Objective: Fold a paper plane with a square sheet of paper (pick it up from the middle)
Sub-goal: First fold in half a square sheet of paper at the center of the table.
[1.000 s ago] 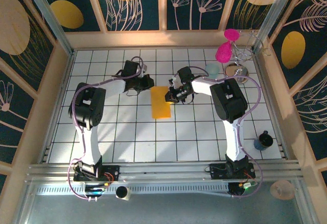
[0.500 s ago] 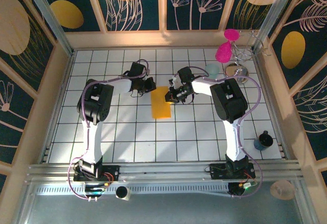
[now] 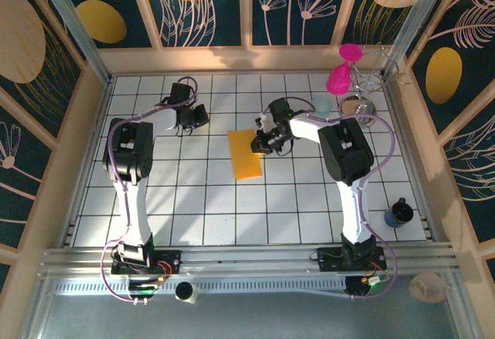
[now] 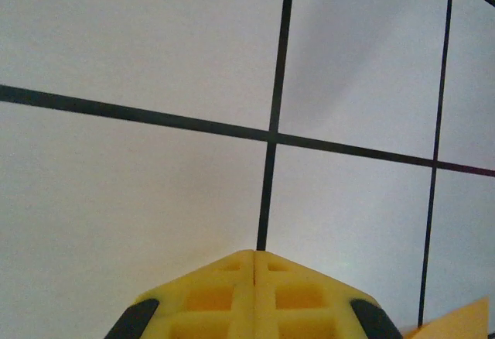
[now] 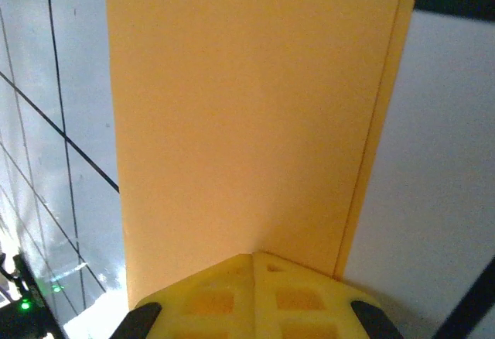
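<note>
Sheet of paper [image 3: 246, 155]: orange-yellow, folded to a narrow rectangle, lying flat on the white tiled table [image 3: 294, 200] near its centre, long side running near to far.
Fold detail: in the right wrist view the paper [image 5: 247, 107] shows a narrow strip of lower layer along its right side.
Right gripper [image 3: 258, 143]: over the far-right edge of the sheet; fingers [image 5: 224, 292] pressed together, nothing between them.
Left gripper [image 3: 199, 116]: left of the sheet and apart from it, over bare tiles; fingers [image 4: 216, 296] together, empty.
Teal cup [image 3: 322, 107]: far right, beyond the right gripper.
</note>
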